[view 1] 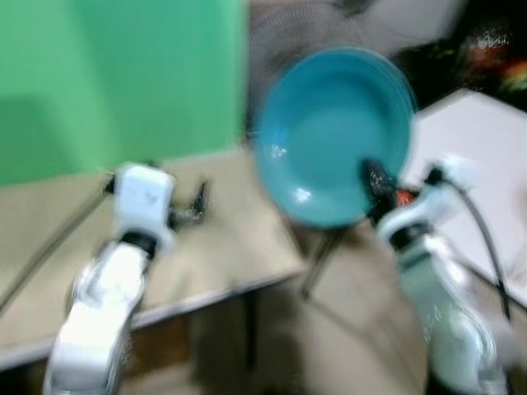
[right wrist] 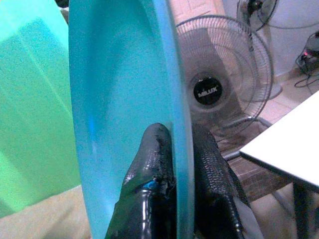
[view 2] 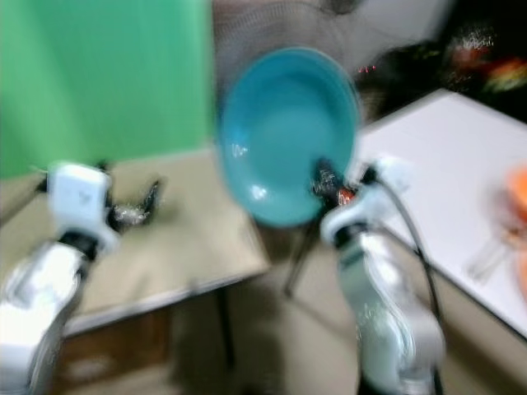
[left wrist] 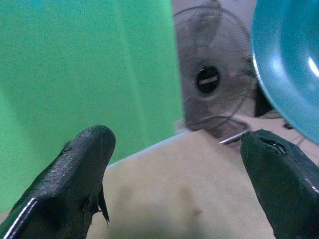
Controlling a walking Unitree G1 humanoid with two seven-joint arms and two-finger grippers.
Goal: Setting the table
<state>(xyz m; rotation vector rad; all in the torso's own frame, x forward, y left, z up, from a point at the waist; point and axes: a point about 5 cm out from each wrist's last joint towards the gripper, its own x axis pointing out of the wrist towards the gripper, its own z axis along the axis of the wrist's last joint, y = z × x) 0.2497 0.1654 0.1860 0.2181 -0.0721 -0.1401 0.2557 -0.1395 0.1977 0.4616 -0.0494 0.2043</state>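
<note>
Left eye view: blurred. The right gripper (view 1: 375, 183) holds a teal plate (view 1: 333, 136) up in the air by its lower edge, the plate standing nearly upright with its hollow face toward the camera. It hangs over the gap between a tan worktop (view 1: 222, 247) on the left and a white worktop (view 1: 486, 156) on the right.
Left arm: raised above the tan worktop, with the left gripper (view 1: 193, 206) near the plate but apart from it. A green backdrop (view 1: 123, 74) stands behind.
Right eye view: same scene. Something orange (view 2: 517, 191) lies at the far right of the white worktop, too blurred to name.
Left wrist view: two black fingers (left wrist: 75, 174) stand wide apart with nothing between them, above the tan worktop. The plate's rim shows at one side, a standing fan (left wrist: 212, 82) behind.
Right wrist view: two black fingers (right wrist: 149, 169) pinch the plate's rim, one on each face, closed tight on it. The fan (right wrist: 219, 79) and a corner of the white worktop (right wrist: 289, 144) lie beyond.
</note>
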